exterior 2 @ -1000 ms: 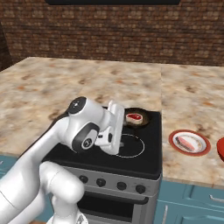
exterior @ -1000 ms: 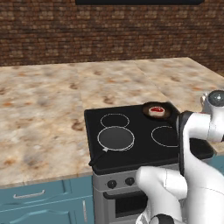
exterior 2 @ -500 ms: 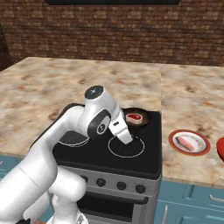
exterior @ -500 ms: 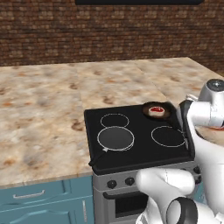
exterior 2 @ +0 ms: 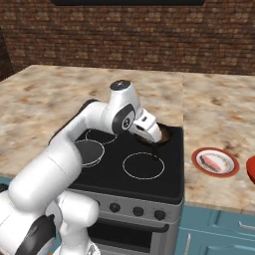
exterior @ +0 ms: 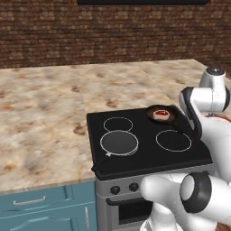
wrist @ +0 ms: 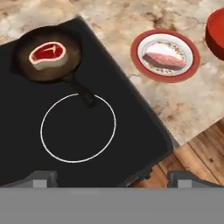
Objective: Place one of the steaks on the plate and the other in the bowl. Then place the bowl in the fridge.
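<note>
Steaks: you see one in the dark pan on the stove's far right burner, the other on the plate on the surface right of the stove. Fingers stand wide, holding nothing.

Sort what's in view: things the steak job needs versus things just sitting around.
Needed for the job:
steak in the pan
steak on the plate
plate
bowl

Just there:
pan
stove
counter

White arm bent at the elbow — hand empty, fingers spread wide.
</note>
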Motion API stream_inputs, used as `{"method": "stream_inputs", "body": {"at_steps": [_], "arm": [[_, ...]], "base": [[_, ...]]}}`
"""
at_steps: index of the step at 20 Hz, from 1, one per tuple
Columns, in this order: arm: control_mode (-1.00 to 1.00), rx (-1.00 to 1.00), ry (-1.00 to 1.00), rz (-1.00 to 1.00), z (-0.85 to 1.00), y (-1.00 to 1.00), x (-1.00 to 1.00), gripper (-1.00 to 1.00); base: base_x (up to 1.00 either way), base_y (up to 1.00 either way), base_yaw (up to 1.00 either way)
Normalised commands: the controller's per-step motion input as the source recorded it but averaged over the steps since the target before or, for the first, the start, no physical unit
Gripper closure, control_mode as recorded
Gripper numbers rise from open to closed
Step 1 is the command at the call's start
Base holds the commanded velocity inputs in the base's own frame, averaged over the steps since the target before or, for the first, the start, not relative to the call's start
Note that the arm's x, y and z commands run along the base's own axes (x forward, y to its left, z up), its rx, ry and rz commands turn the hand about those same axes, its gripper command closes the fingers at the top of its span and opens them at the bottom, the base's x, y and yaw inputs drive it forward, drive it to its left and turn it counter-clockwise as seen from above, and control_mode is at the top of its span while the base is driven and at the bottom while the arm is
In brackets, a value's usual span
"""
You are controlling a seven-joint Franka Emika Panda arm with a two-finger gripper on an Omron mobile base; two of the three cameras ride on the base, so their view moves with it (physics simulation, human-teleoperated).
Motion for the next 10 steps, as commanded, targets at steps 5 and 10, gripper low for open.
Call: {"method": "stream_inputs", "body": {"at_steps": [5,10], "arm": [[-1.00,-0.09,0.05,0.35,-0.06,0.03,0.32,-1.00],[-1.00,-0.13,0.00,0.20,-0.25,0.20,0.31,-1.00]], "base": [[0.00,0.00,0.00],[0.00,0.00,0.00]]}}
